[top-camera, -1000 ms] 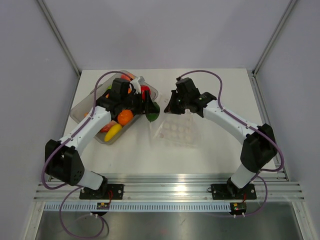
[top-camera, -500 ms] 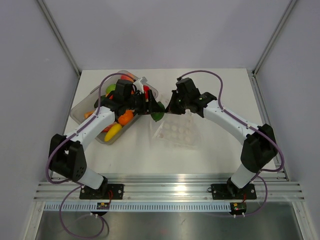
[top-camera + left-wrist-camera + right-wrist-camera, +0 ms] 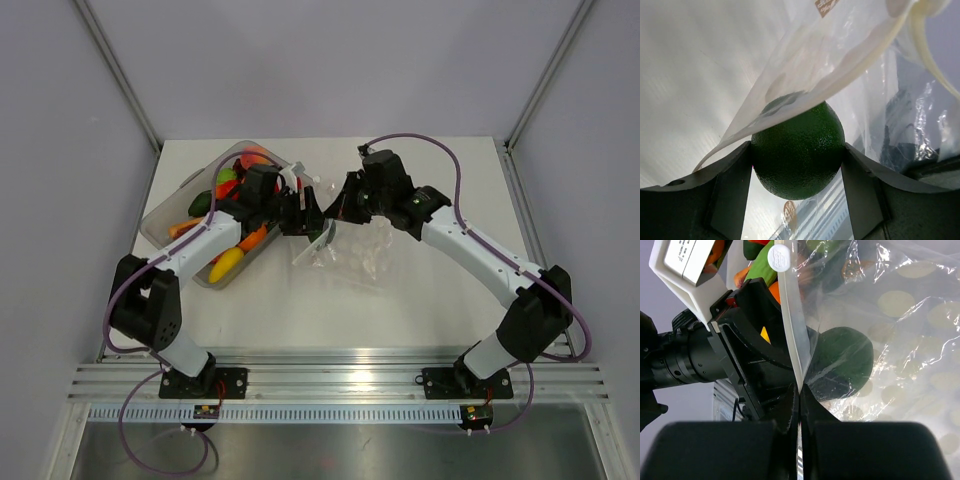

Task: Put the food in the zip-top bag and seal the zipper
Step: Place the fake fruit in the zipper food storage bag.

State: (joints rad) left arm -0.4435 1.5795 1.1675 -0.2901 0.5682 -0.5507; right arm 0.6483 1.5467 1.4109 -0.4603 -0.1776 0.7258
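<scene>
Now | left jaws clamp green fruit (image 3: 797, 150) under bag (image 3: 835, 55) | right jaws pinch zipper (image 3: 792, 335) | tray (image 3: 160, 222) beside

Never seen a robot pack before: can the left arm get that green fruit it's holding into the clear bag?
Probably yes. The right tool pinches the bag by its zipper edge, holding the mouth up, and the green fruit in the left tool is at the opening, plastic draped over its top.
</scene>
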